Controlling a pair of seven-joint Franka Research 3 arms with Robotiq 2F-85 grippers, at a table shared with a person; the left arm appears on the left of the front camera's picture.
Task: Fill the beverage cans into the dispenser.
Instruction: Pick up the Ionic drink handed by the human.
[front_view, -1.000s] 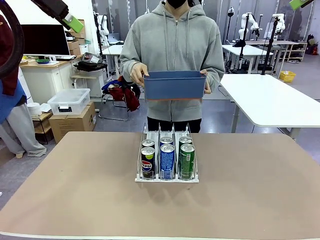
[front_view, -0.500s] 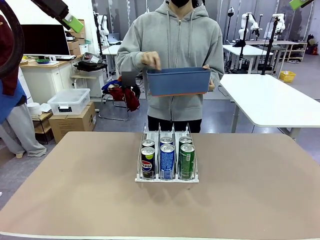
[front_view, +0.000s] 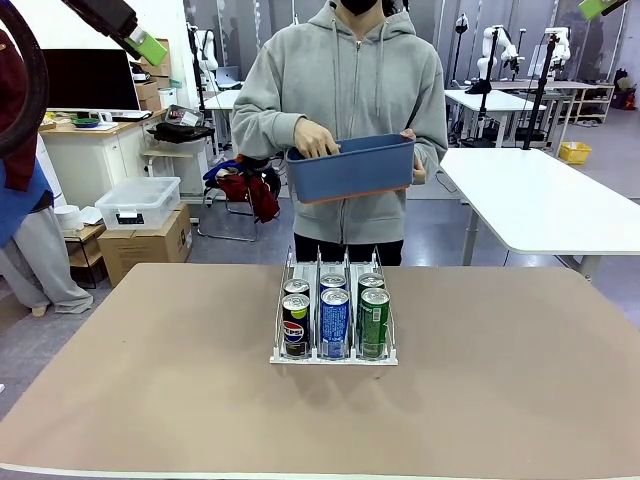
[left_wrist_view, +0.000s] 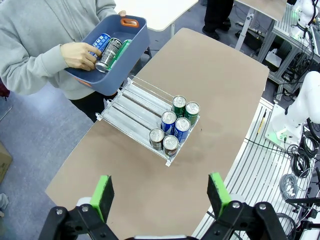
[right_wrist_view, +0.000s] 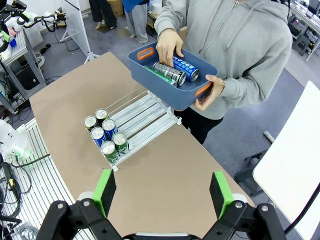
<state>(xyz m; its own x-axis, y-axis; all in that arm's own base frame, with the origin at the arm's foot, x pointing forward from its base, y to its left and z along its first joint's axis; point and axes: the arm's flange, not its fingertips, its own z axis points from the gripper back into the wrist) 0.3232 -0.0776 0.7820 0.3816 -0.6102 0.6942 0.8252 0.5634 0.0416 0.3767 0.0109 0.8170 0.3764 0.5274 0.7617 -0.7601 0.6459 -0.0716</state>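
The clear dispenser (front_view: 333, 359) stands mid-table with several beverage cans (front_view: 334, 322) at its front: black Pepsi left, blue middle, green right. Behind it a person holds a blue bin (front_view: 350, 172), one hand (front_view: 313, 141) reaching inside. From above, more cans (left_wrist_view: 107, 47) lie in the bin (left_wrist_view: 115, 75), the hand (left_wrist_view: 80, 55) on them. My left gripper (left_wrist_view: 161, 195) hangs open high over the table, far from the dispenser (left_wrist_view: 132, 107). My right gripper (right_wrist_view: 162, 192) is open too, high up and off to the right side.
The brown tabletop (front_view: 500, 390) has free room on both sides of the dispenser. White tables (front_view: 540, 200) stand behind the person on the right; boxes and a clear crate (front_view: 137, 203) sit on the floor at the left.
The person has taken one hand off the bin's rim and put it inside the bin, which now tilts. Neither gripper has moved.
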